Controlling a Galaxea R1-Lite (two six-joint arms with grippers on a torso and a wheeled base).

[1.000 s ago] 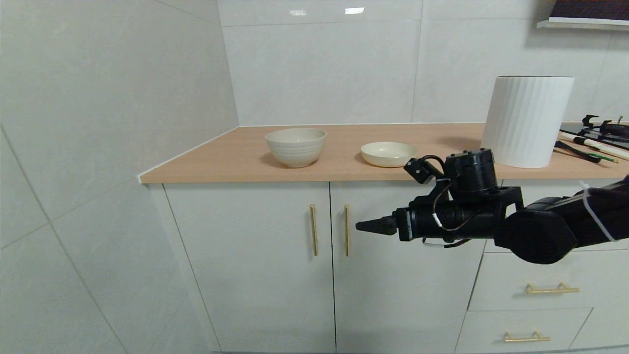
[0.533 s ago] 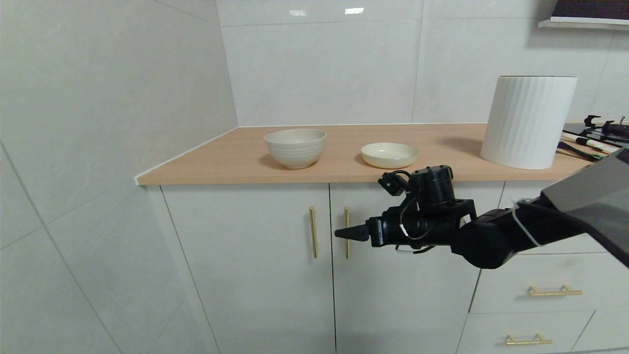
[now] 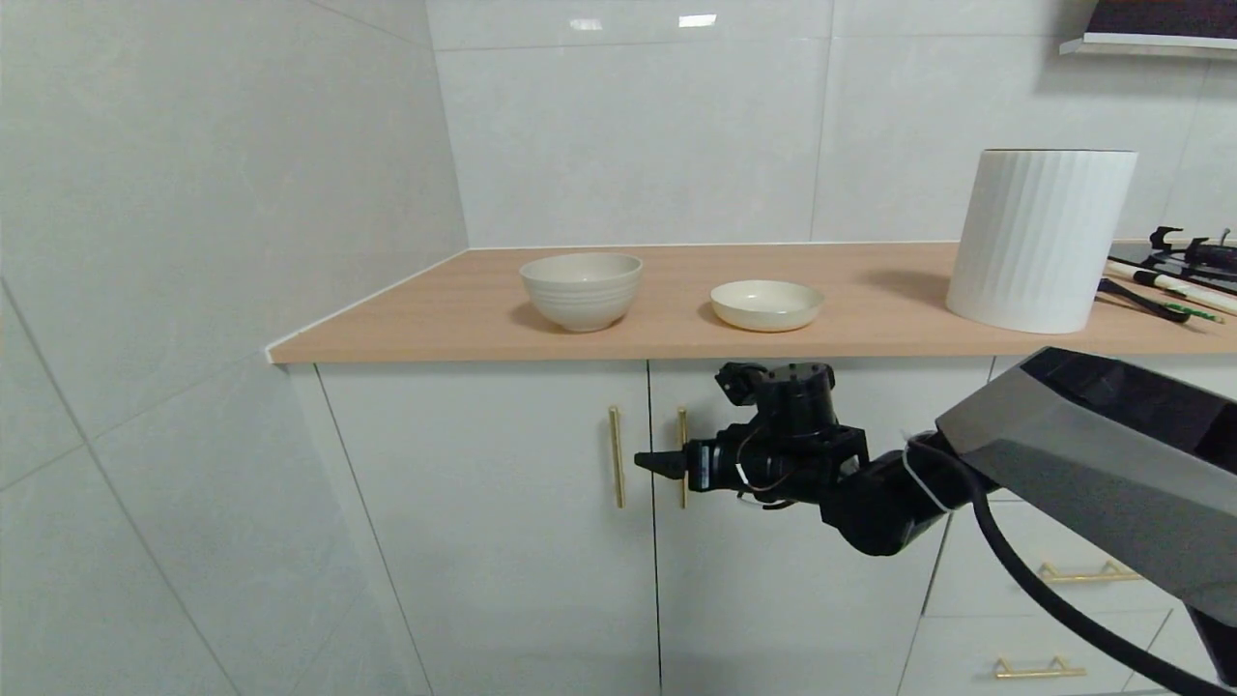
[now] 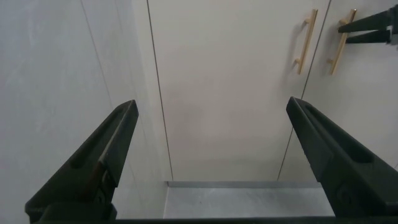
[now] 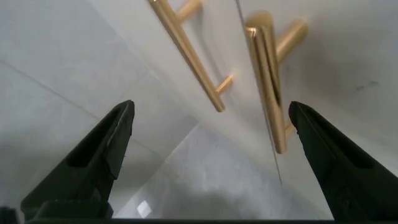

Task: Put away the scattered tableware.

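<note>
Leftward and downward travel has brought the right pincer from the right door's face to the paired gold handles. Its fingers are spread, with the right door's handle just ahead between them, long axis vertical; the left door's handle stands just beside. Left pincer, likewise released, hangs lower and well apart. Farther up, on the bench, sit the bowl and shallow dish. No writing is legible.
</note>
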